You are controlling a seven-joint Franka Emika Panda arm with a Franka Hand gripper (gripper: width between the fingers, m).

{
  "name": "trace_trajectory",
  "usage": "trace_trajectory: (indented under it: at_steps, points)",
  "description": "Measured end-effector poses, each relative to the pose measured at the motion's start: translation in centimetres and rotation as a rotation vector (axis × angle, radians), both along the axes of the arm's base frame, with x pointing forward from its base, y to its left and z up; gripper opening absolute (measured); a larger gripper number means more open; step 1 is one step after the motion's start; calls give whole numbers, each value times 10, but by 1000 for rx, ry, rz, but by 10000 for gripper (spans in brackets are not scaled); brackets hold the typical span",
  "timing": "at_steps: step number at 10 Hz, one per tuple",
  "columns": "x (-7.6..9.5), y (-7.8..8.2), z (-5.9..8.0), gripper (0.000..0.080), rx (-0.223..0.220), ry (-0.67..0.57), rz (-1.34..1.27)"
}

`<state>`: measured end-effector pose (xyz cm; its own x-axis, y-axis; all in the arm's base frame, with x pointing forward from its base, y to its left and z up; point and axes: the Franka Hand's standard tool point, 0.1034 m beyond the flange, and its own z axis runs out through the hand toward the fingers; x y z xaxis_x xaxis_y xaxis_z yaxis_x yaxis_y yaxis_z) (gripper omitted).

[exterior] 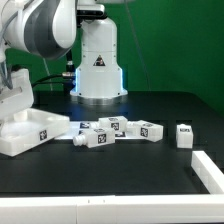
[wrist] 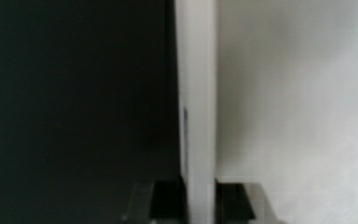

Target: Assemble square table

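Black table (exterior: 150, 160), green backdrop (exterior: 170, 40); we place everything against the robot base (exterior: 98, 65).

Hidden or unclear:
- The gripper (exterior: 15, 105) sits at the frame edge, on the exterior view's left of the base. We cannot make out its fingers there.
- The square slab (exterior: 22, 138) lies under it, in front of the base and to the exterior view's left. The picture's border cuts it off, and we cannot tell whether it lies flat or is tipped.
- In the wrist view we see only the slab's thin white edge (wrist: 197, 90), blurred, with dark on one side and pale grey on the other.
- The gripper (wrist: 197, 205) is closing on that edge, with a dark fingertip (wrist: 165, 203) on each side.

Count:
- Slab: one.
- Legs: a tagged cluster (exterior: 112, 127) directly in front of the base, apparently three, though the outlines merge. One more leg (exterior: 183, 135) stands apart, to the exterior view's right of the base.
- White rails (exterior: 100, 212): two, both partly cropped.
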<state>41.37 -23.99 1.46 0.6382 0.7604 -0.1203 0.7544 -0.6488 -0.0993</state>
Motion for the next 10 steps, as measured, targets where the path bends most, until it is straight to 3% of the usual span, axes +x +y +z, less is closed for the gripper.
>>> trace_trajectory:
  at_steps: [2, 4, 6, 7, 10]
  points:
    - [1, -1, 13, 55, 0, 6, -113]
    - [20, 16, 37, 55, -38, -11, -272]
    - [55, 60, 56, 55, -94, -33, -439]
    - [72, 77, 59, 55, -111, -23, -506]
    - [148, 129, 57, 55, -210, -50, -812]
